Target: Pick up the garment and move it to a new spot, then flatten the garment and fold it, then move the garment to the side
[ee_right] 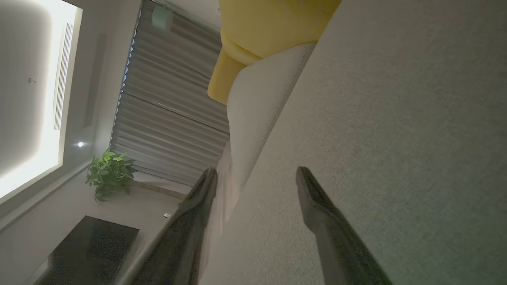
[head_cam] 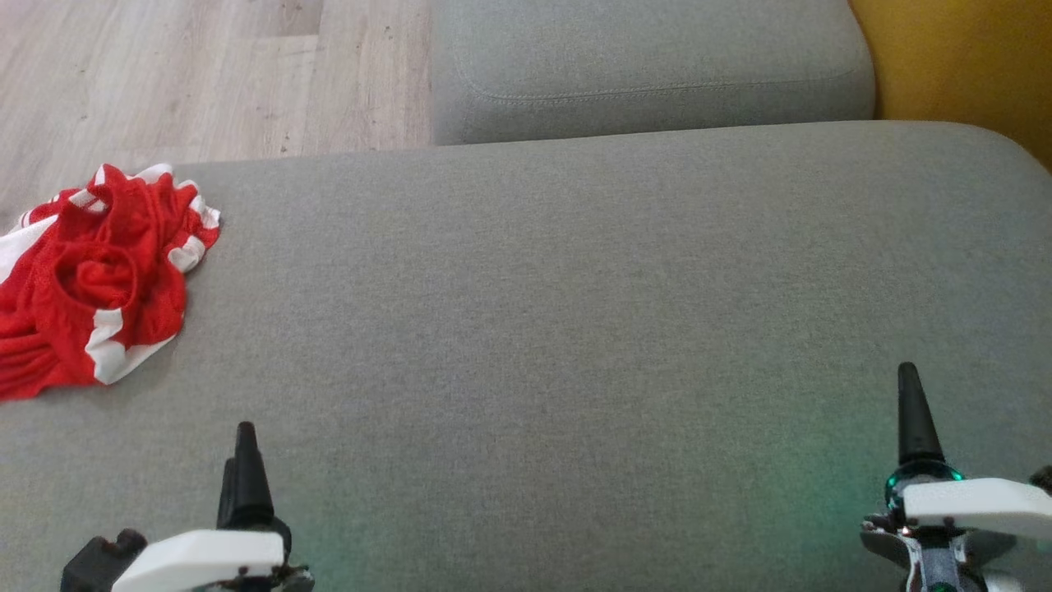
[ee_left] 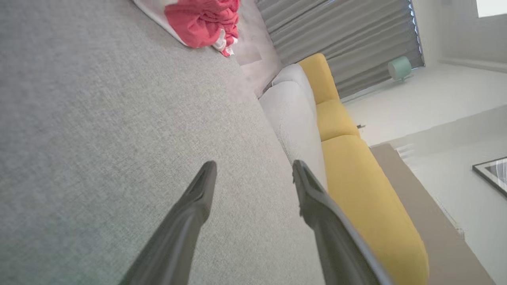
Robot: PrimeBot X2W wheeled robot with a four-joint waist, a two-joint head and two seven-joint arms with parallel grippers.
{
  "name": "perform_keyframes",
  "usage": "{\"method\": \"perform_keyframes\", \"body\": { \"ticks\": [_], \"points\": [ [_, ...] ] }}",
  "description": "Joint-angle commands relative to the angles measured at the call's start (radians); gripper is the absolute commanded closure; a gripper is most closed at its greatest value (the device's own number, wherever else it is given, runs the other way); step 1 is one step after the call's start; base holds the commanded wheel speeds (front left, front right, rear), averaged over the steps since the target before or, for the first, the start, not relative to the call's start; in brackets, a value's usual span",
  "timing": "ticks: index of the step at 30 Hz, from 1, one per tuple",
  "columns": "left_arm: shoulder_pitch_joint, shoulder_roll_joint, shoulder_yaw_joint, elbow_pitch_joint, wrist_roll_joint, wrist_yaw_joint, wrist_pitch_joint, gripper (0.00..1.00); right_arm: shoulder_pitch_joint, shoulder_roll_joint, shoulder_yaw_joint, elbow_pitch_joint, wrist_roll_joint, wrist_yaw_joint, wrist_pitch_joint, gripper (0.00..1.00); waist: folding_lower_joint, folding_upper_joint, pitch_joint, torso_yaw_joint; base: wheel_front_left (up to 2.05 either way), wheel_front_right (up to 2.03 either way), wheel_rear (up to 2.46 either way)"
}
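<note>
The garment (head_cam: 90, 279) is a red mesh piece with white stripes, crumpled in a heap at the far left edge of the grey cushion (head_cam: 559, 329); part of it runs past the head view's left border. It also lies at the top of the left wrist view as the garment (ee_left: 202, 19). My left gripper (head_cam: 240, 473) sits low at the near left, well short of the heap. In its own view the left gripper (ee_left: 253, 168) is open with nothing between its fingers. My right gripper (head_cam: 908, 411) is at the near right, and the right gripper (ee_right: 255, 174) is open and empty too.
A second grey cushion (head_cam: 649, 66) lies beyond the one in front. Yellow upholstery (head_cam: 970, 57) is at the far right. Pale wood floor (head_cam: 189, 74) shows at the far left, past the cushion's edge. Bare grey fabric spans the space between the grippers.
</note>
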Motion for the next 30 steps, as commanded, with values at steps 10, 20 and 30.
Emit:
{"method": "perform_keyframes", "body": {
  "ticks": [10,20,30],
  "points": [
    [-0.014,0.026,-0.027,-0.048,0.216,0.023,-0.038,0.00,0.003,-0.005,0.048,-0.073,-0.212,0.003,-0.038,0.00,-0.0001,0.0000,0.000,0.006,0.00,0.00,0.00],
    [-0.002,0.039,-0.048,-0.040,0.351,0.042,-0.067,0.00,0.012,-0.006,0.079,-0.067,-0.354,0.004,-0.068,0.00,-0.0001,0.0000,-0.003,0.014,0.00,0.00,0.00],
    [0.008,0.046,-0.077,-0.040,0.469,0.054,-0.097,0.00,0.011,-0.007,0.111,-0.052,-0.510,0.005,-0.097,0.00,-0.0001,0.0000,-0.007,0.020,0.00,0.00,0.00]
  ]
}}
